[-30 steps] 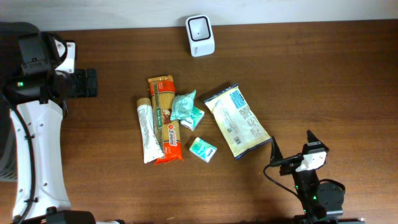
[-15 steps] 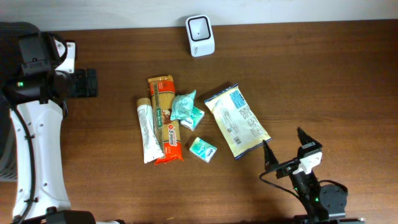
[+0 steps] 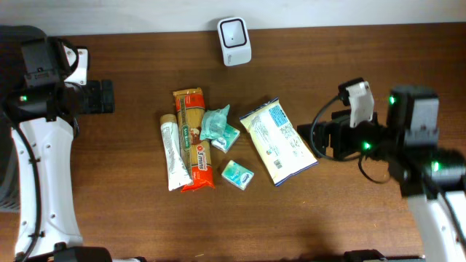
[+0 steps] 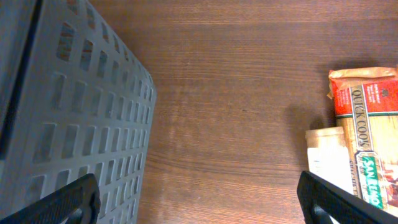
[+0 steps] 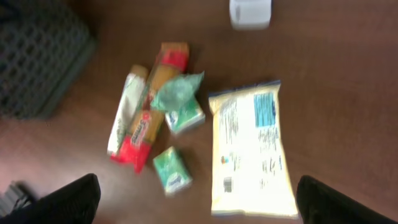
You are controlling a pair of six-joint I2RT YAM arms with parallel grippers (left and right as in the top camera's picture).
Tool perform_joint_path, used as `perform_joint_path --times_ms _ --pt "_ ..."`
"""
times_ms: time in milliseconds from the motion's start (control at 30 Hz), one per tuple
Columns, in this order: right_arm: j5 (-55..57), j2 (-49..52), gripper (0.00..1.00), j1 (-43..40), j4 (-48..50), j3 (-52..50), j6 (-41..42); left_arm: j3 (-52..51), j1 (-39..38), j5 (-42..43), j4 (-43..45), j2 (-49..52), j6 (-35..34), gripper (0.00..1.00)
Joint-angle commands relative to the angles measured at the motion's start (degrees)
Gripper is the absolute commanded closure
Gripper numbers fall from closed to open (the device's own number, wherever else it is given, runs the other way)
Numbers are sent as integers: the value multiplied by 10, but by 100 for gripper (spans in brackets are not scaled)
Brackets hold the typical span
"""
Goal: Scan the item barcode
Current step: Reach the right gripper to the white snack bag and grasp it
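Approach step: my right hand, spread and empty, hovers at 3 o'clock of the white packet mid-desk; next calls for pinching its edge, lifting toward the scanner at 12 o'clock

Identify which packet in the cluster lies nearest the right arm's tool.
The large pale pouch with the blue panel, at the cluster's right edge, beside the open right tool. The pasta, tube and green packs lie farther left.

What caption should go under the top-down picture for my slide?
Open right gripper hovers beside the pale bag, with pasta pack and white scanner nearby.
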Motion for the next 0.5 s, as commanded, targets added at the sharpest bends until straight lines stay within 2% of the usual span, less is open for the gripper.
perform_joint_path --times_ms 0,167,300,400,467 --pt "-7 68 1 -3 -29 47 -22 9 3 -2 1 -7 9 1" --pt "54 143 1 -5 -25 47 -44 9 3 -2 1 -7 9 1" --pt "58 214 0 -5 -13 47 -72 9 3 -2 1 -7 9 1" --pt "58 283 5 -5 -9 47 -74 9 3 -2 1 -7 9 1" --pt "58 326 7 -5 -9 47 -104 9 3 -2 1 -7 9 1"
